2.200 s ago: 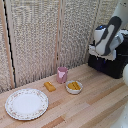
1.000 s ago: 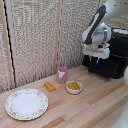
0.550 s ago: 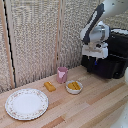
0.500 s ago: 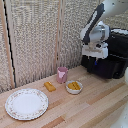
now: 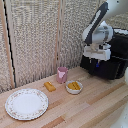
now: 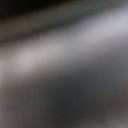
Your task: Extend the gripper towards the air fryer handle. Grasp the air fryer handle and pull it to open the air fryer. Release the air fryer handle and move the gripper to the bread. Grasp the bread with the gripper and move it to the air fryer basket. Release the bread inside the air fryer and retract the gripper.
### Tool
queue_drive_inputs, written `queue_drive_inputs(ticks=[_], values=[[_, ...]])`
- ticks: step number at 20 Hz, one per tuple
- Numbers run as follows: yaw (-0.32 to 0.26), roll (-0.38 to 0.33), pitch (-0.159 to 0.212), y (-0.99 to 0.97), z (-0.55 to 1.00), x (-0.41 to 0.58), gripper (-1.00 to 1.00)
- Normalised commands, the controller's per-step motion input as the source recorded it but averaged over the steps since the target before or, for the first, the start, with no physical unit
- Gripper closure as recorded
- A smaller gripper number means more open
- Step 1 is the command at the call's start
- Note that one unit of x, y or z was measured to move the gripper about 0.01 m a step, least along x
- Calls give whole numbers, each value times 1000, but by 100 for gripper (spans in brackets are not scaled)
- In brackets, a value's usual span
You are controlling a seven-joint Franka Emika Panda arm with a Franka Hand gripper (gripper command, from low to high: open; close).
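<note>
Since the first earlier frame your arm has swung from the exterior view's far right edge inward, and over the last second it has hardly shifted; the gripper (image 5: 98, 63) now hangs right at the front face of the air fryer (image 5: 114, 56). You can see its two pale grey fingers (image 5: 96, 64) pointing down against the black drawer, but whether they are apart or closed on anything you cannot tell: the view is too coarse to show the gap. The air fryer handle itself is lost in that same blackness behind the white hand. Your wrist view gives only a grey blur, with nothing readable in it.

Look outward along the wooden table (image 5: 80, 107). The bread (image 5: 49, 86), a small golden-brown stick, lies flat on the wood, well apart from the gripper, toward the exterior view's left. Just beside it stands the pink cup (image 5: 62, 74), upright. Near the cup sits the small white bowl (image 5: 74, 87) with yellow-orange chunks inside. Nearer the camera rests the patterned plate (image 5: 26, 103). Behind everything runs the woven screen (image 5: 35, 35).
</note>
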Motion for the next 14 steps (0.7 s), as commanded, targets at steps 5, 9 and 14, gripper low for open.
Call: queue_drive_inputs(ticks=[5,9,14], values=[[-175,-56,-49,732,-82,111,100],[-206,-25,-1,717,-170,5,100],[-214,-19,0,699,-133,0,100]])
